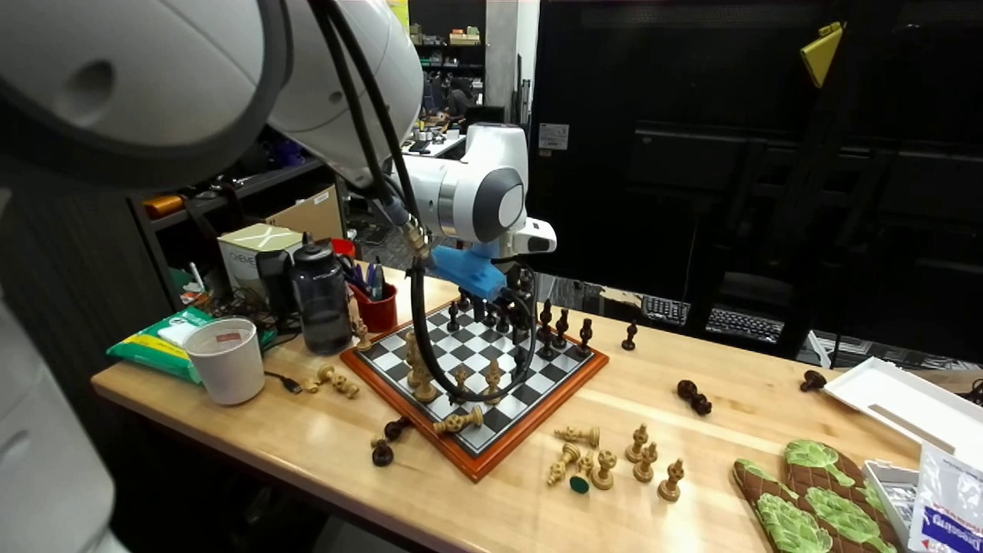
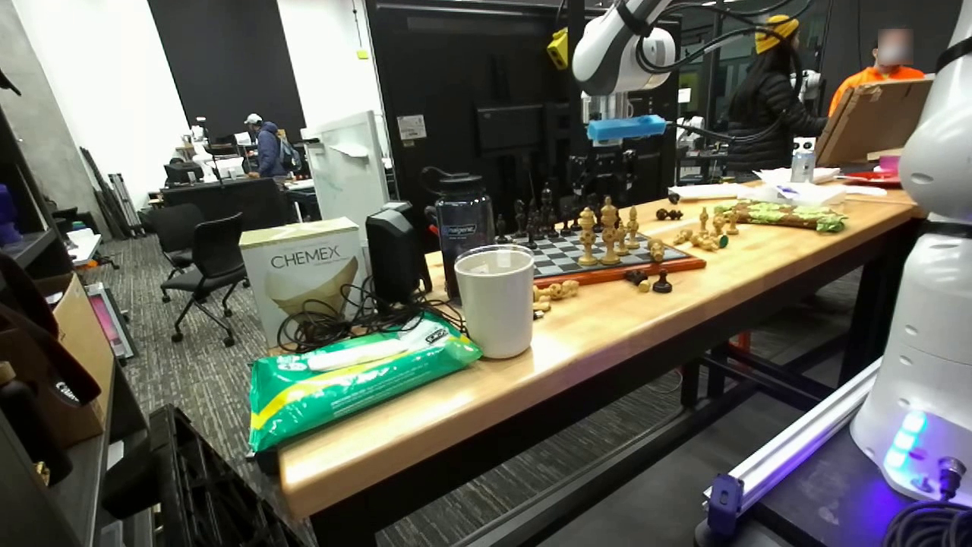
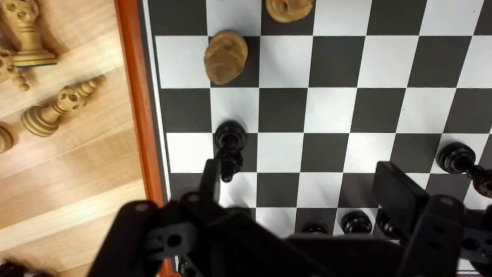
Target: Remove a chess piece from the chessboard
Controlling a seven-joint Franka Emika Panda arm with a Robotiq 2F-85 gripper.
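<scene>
The chessboard lies on the wooden table with dark and light pieces standing on it; its frame also shows in the wrist view. My gripper is open and empty above the dark side. In the wrist view a dark piece stands just beyond the left fingertip, overlapping it in the picture; I cannot tell if they touch. Other dark pieces are partly hidden under the gripper. Two light pieces stand farther up. In an exterior view the gripper hangs over the board's far part, its fingers dark against the background.
A light piece lies across the board's frame. Several light pieces and dark pieces are on the table. A white cup, dark bottle and red pen cup stand beside the board. A white tray is opposite.
</scene>
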